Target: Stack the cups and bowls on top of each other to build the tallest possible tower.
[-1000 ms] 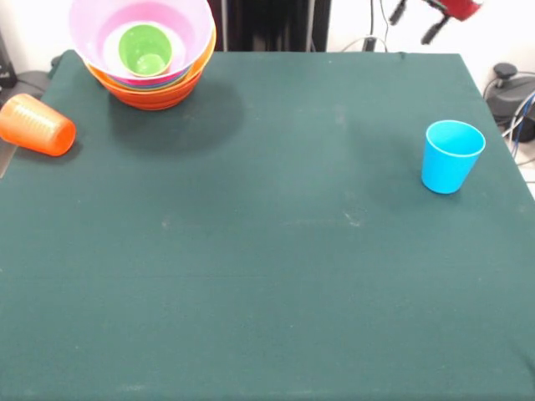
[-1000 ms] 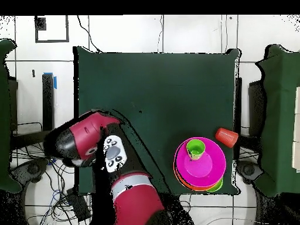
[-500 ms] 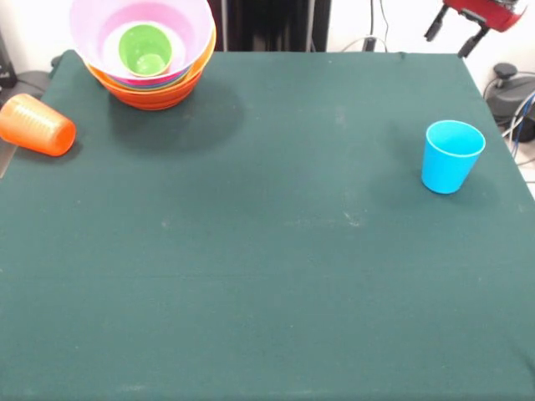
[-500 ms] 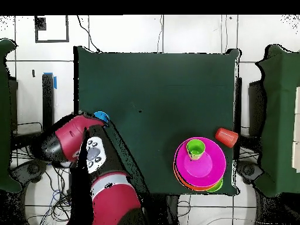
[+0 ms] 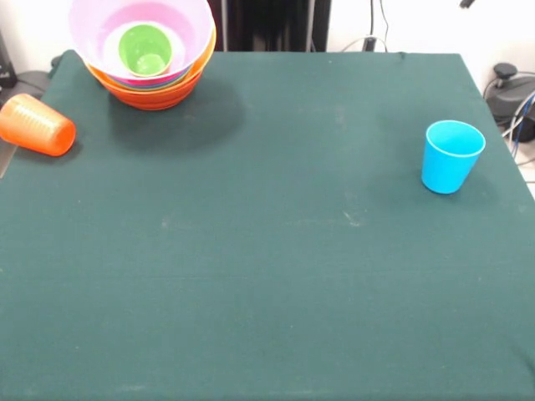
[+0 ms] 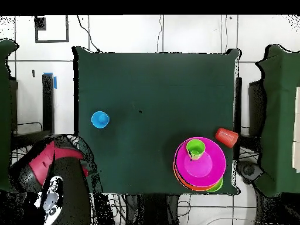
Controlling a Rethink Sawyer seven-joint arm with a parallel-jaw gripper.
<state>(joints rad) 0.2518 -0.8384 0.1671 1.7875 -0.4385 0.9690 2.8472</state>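
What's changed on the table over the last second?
Only the arm moved: it swung off the table toward its base, uncovering the light blue cup. Nothing was gripped or released. The bowl stack with the green cup inside and the tipped orange cup stayed put.

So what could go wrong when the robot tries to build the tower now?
The orange cup lies on its side at the table's edge, so a nudge might roll it off. The blue cup stands alone near the opposite edge and could tip if gripped badly. The bowl stack, with the green cup inside the pink bowl, sits at a corner, so pushing down there might shove it off.
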